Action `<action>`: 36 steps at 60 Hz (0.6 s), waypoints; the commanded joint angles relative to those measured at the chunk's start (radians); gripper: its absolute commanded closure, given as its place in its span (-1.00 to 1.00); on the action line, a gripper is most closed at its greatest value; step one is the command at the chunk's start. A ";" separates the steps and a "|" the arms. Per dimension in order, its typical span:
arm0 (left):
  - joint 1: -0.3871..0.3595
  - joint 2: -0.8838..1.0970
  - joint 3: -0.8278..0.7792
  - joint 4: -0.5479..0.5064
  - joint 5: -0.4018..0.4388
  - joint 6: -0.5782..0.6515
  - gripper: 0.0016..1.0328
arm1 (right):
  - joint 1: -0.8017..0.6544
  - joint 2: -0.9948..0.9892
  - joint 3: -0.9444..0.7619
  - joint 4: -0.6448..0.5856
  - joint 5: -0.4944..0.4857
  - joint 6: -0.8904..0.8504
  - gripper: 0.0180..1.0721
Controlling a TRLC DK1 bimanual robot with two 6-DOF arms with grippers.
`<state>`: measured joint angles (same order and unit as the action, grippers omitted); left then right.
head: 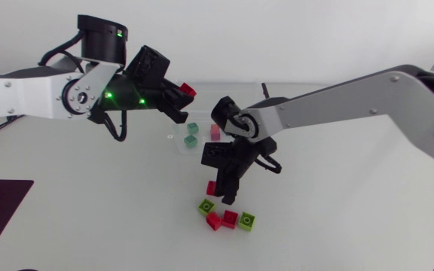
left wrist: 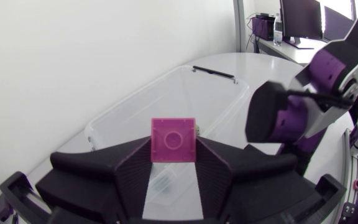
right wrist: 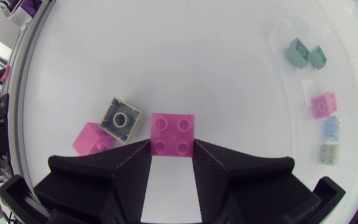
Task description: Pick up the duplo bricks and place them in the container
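— What about the left tool (left wrist: 173, 152)?
— Clamped on a red brick (left wrist: 174, 140), container (left wrist: 135, 99) ahead below it, arm (head: 29, 94) held high.
— Right?
— The right tool (right wrist: 173, 158) is clamped on a second brick (right wrist: 173, 134), pointing down, loose bricks (right wrist: 120, 118) beside it.

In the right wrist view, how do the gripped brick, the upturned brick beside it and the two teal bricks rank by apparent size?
1. Gripped brick, nearest the camera, so unsure.
2. Upturned brick.
3. Teal bricks, alike.
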<state>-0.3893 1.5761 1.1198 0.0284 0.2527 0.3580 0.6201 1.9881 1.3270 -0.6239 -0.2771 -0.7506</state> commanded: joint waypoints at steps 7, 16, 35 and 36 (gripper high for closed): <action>0.003 0.156 0.112 0.031 -0.010 -0.024 0.45 | -0.039 -0.167 -0.084 0.001 -0.001 0.025 0.46; 0.010 0.254 0.199 0.022 -0.027 -0.030 0.04 | -0.066 -0.267 -0.097 -0.031 0.001 0.033 0.46; 0.027 0.182 0.169 0.013 -0.059 -0.028 -0.89 | -0.160 -0.382 -0.002 -0.066 0.001 0.077 0.46; 0.030 0.171 0.161 0.011 -0.059 -0.027 -0.89 | -0.161 -0.384 0.003 -0.066 0.001 0.080 0.46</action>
<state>-0.3782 1.8267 1.3159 0.0429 0.2001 0.3397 0.4744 1.6306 1.2881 -0.6781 -0.2764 -0.6983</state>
